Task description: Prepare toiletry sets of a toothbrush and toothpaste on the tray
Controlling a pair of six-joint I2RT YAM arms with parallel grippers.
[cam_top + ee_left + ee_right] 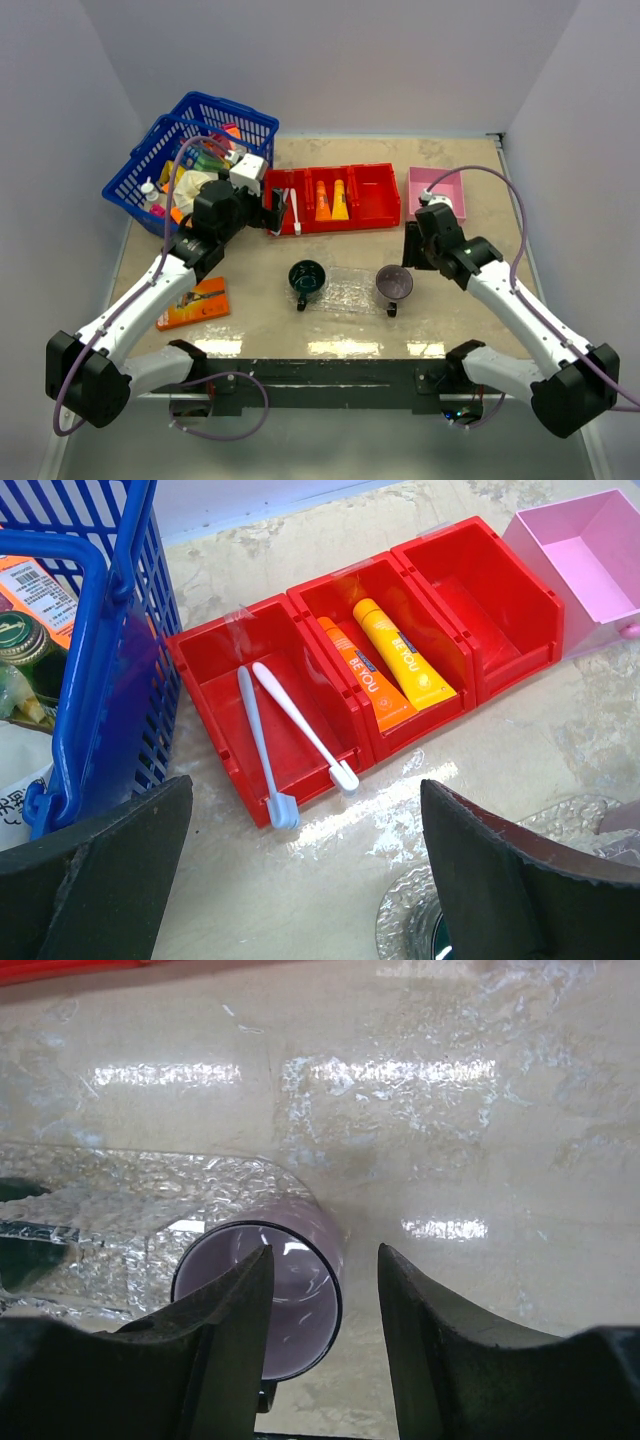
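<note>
My left gripper (305,790) hangs with jaws spread wide and empty before the red bin (510,630), which sits mid-bench toward the far edge. I judge that this spread suits dropping over one of the two toothbrushes (300,720), which lie side by side in its left compartment, heads toward the near edge. The orange tube (362,675) and yellow-orange tube (400,660) rest in the middle compartment. The tray (352,288), clear and bumpy, lies mid-bench toward the near edge and holds no set yet. My right gripper (323,1260), jaws parted on nothing, hovers over the purple cup (300,1290) at the tray's right end.
</note>
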